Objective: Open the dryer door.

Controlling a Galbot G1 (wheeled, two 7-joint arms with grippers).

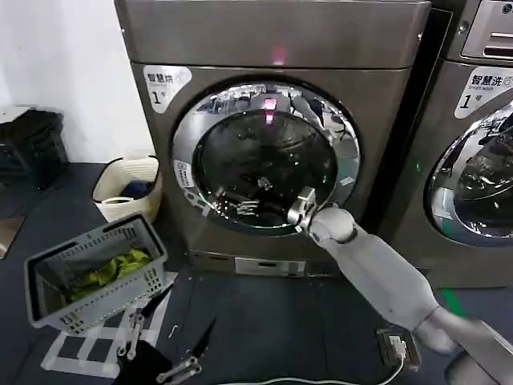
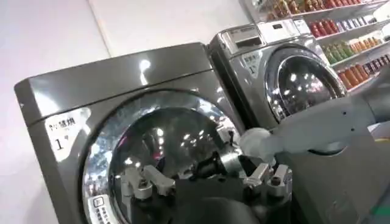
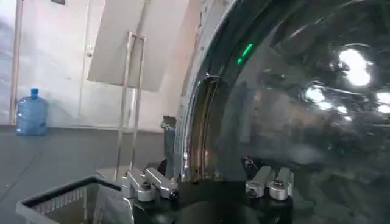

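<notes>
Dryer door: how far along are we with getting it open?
Done: the right pincer has come near the lower left rim of the dryer door. In hand: it is moving towards the chrome ring there; there is no grip yet. Left: the door looks shut, flush with the dryer front, so the whole pull remains. The left pincer waits low, near the grey basket.

Dryer (image 1: pixel 272 120) centre, second machine (image 1: pixel 481 144) right, basket (image 1: pixel 96 273) front left, tub (image 1: pixel 128 188) behind it
</notes>
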